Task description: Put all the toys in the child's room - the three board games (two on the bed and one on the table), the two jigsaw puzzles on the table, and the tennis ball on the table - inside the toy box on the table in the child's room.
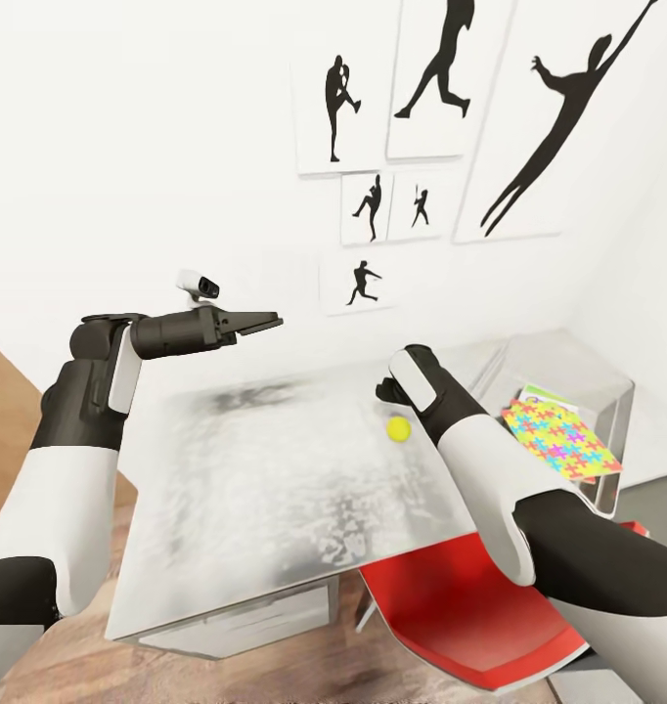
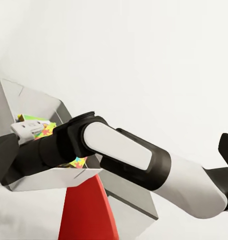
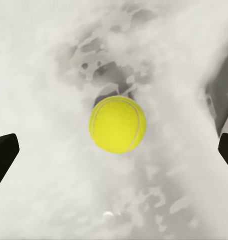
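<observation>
On the table's (image 1: 275,489) mottled light-grey top, a small yellow-green tennis ball (image 1: 399,428) lay toward the right side, just below the right arm's wrist. Seen from the right wrist, the ball (image 3: 117,124) was a fuzzy round sphere with a pale curved seam, resting on the blotchy grey surface between the two dark fingertips (image 3: 3,157) of the right gripper (image 3: 114,157), whose jaws stood wide apart and touched nothing. To the far right stood the toy box (image 1: 607,391), a light-grey bin with sloping sides, holding a thin square jigsaw puzzle (image 1: 560,440) printed with interlocking pieces in yellow, pink, green and blue; the square lay tilted, one corner pointing toward the near right. An edge of another printed item (image 1: 539,395) showed behind it, its lettering too small to read. The left gripper (image 1: 260,322) hung above the table's far left part, its long axis pointing right, the dark fingers spread wide apart with nothing between them. A glossy red chair seat (image 1: 461,606) sat under the table's near edge. Black baseball-player silhouette prints (image 1: 451,117) hung on the white wall beyond, and wood-plank floor (image 1: 1,411) showed at the left.
</observation>
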Robot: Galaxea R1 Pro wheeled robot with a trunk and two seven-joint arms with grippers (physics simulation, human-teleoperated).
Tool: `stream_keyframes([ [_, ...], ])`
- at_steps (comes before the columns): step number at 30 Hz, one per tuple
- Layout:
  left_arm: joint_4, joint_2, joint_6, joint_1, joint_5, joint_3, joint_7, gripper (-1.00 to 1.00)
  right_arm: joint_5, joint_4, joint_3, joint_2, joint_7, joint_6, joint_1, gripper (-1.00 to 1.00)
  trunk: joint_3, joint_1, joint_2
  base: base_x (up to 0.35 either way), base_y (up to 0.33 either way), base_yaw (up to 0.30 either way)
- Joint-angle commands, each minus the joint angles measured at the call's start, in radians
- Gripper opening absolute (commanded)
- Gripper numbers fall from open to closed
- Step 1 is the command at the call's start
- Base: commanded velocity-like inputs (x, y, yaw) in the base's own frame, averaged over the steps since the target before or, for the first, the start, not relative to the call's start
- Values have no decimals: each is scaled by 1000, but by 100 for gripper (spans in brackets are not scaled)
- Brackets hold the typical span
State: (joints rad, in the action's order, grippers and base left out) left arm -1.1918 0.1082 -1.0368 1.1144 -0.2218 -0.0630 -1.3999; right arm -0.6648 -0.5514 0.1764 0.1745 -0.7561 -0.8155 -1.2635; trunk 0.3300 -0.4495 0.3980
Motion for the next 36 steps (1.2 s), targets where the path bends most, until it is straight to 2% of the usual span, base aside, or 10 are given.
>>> stream_keyframes([
  [1, 0, 0, -10, 1, -2, 0, -2, 100, -9, -1, 2, 0, -9, -2, -1, 100, 4, -1, 2, 0, 0, 0],
  [14, -2, -2, -10, 1, -3, 23, -2, 100, -10, -1, -3, -3, -9, -3, -15, 100, 25, -1, 2, 0, 0, 0],
  [23, -2, -5, -10, 1, -4, 25, -2, 100, -11, 1, -5, -3, 25, -5, -36, 100, 40, -1, 2, 0, 0, 0],
  [36, -2, -6, -10, 2, -4, 26, -2, 100, -10, 1, -6, -6, 34, -4, -39, 100, 61, -1, 2, 0, 0, 0],
])
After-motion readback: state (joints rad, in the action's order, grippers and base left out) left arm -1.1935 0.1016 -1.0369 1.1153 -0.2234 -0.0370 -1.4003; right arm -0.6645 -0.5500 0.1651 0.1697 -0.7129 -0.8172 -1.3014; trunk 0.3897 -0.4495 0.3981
